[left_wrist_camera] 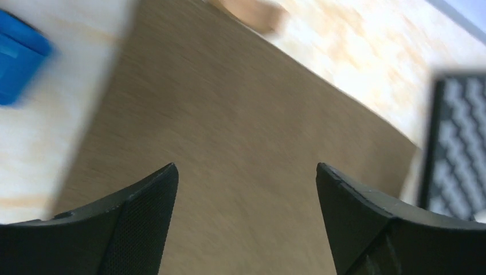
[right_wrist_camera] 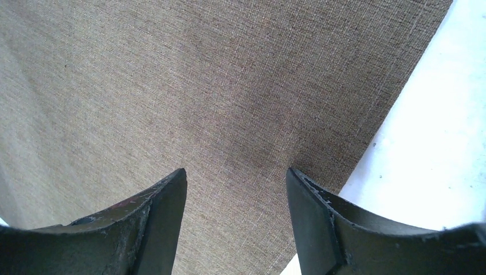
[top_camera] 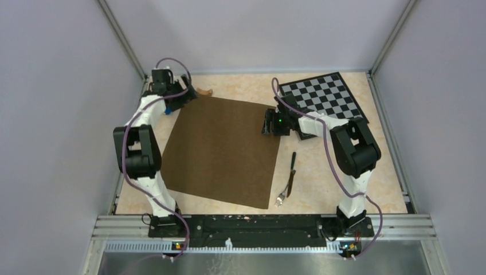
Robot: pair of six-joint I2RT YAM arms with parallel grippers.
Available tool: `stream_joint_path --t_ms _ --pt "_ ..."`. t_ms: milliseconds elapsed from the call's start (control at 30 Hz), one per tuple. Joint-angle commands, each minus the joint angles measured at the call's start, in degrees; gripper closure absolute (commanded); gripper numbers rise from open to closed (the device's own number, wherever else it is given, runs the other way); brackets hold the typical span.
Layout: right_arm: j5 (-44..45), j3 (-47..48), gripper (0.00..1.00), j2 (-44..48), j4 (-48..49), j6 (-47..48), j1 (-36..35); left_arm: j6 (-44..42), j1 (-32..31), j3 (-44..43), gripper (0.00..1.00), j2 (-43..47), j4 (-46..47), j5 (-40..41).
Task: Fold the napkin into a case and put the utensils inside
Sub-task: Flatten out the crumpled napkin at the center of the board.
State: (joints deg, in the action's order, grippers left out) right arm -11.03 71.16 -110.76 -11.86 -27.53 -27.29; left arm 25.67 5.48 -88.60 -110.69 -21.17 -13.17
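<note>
The dark-brown napkin [top_camera: 223,152] lies spread flat in one layer on the table; no case is in view. My left gripper [top_camera: 189,97] hovers over the napkin's far left corner, and in the left wrist view it [left_wrist_camera: 246,169] is open with only cloth [left_wrist_camera: 240,114] beneath. Over the far right corner, my right gripper [top_camera: 268,123] is also open [right_wrist_camera: 236,172] above the weave [right_wrist_camera: 200,86], close to the cloth's edge. The silver fork [top_camera: 281,199] and the dark knife [top_camera: 292,172] lie just right of the napkin, near the front.
A checkerboard [top_camera: 326,97] lies at the back right, partly under the right arm. A small blue block [top_camera: 167,110] [left_wrist_camera: 17,57] sits by the left arm, and a tan stubby piece [top_camera: 205,91] [left_wrist_camera: 252,11] lies beyond the napkin's far corner. Walls enclose the table.
</note>
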Motion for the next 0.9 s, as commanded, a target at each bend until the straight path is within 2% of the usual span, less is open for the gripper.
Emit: stream_joint_path --t_ms 0,167,267,367,433,567,767,867 --pt "5.7 2.4 0.36 -2.3 0.2 2.0 -0.3 2.9 -6.0 11.8 0.04 11.0 5.1 -9.2" --pt "9.5 11.0 0.36 -8.8 -0.2 6.3 -0.3 4.5 -9.1 26.0 0.01 24.2 7.3 -13.1" --pt "8.8 17.6 0.36 -12.8 -0.2 10.0 -0.3 4.8 -9.3 33.0 0.01 31.5 7.7 -13.4" --pt "6.0 26.7 0.36 -16.5 -6.7 11.4 -0.8 5.2 -9.4 38.2 0.01 36.9 7.5 -14.3" --pt "6.2 29.5 0.36 -15.2 -11.9 10.8 -1.9 5.7 -9.5 40.7 0.01 39.2 7.8 -14.9" --pt "8.2 22.6 0.33 -2.1 -16.5 7.9 -5.2 5.7 -10.2 42.7 0.01 40.6 8.4 -15.6" --pt "-3.7 -6.5 0.30 19.0 -10.6 0.7 -9.8 5.3 -11.7 43.3 0.01 40.3 9.5 -16.4" --pt "-4.6 -16.5 0.28 26.6 -8.9 -1.7 -15.4 5.8 -12.9 43.8 0.01 40.1 10.9 -16.6"
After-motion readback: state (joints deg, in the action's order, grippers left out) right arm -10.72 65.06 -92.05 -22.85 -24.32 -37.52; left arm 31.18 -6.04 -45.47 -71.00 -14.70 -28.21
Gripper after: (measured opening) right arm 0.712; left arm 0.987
